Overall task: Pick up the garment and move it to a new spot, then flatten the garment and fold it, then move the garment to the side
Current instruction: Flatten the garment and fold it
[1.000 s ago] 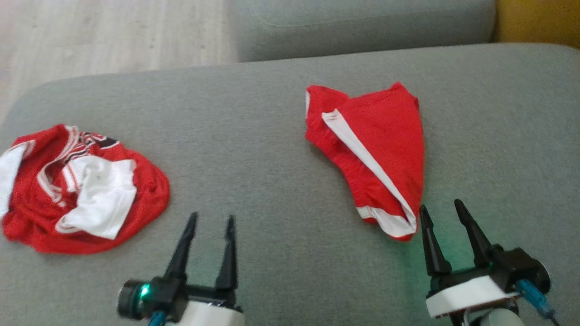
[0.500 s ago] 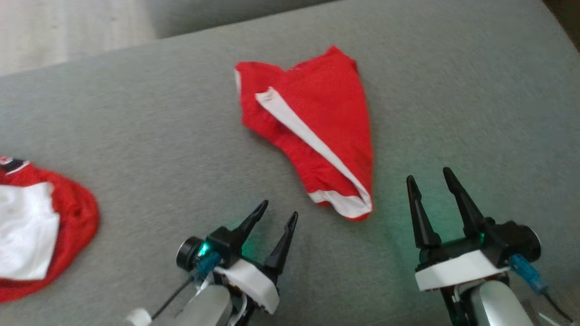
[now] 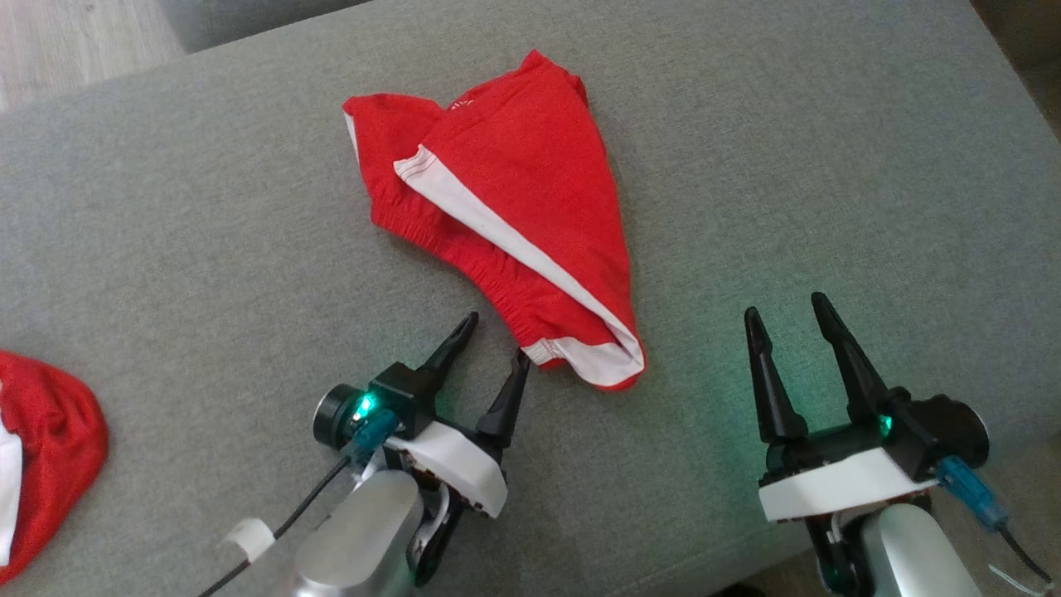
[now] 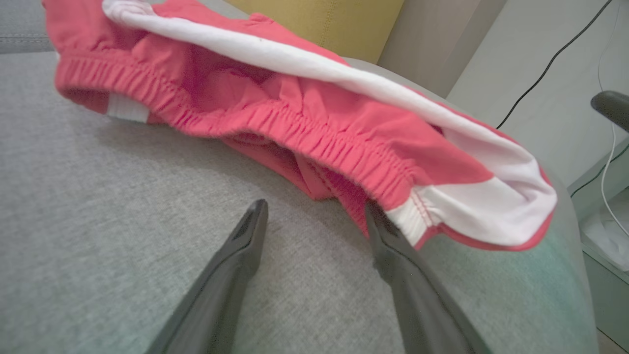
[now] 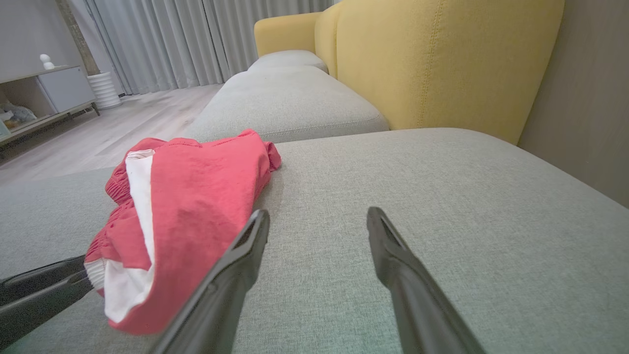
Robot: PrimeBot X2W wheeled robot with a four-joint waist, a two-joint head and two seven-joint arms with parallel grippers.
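Jaws apart, left gripper (image 3: 498,334) beside garment (image 3: 530,191)

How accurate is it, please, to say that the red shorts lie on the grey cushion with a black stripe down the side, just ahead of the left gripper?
Not quite: the stripe is white, not black. The head view shows the red shorts lying on the grey cushion with a white stripe down the side, just ahead of the left gripper.

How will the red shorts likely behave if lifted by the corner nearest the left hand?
Probably floppy: the red shorts lie in soft folds, so they would likely drape and hang. Likely light, being thin cloth. The gathered waistband may stretch when pulled.
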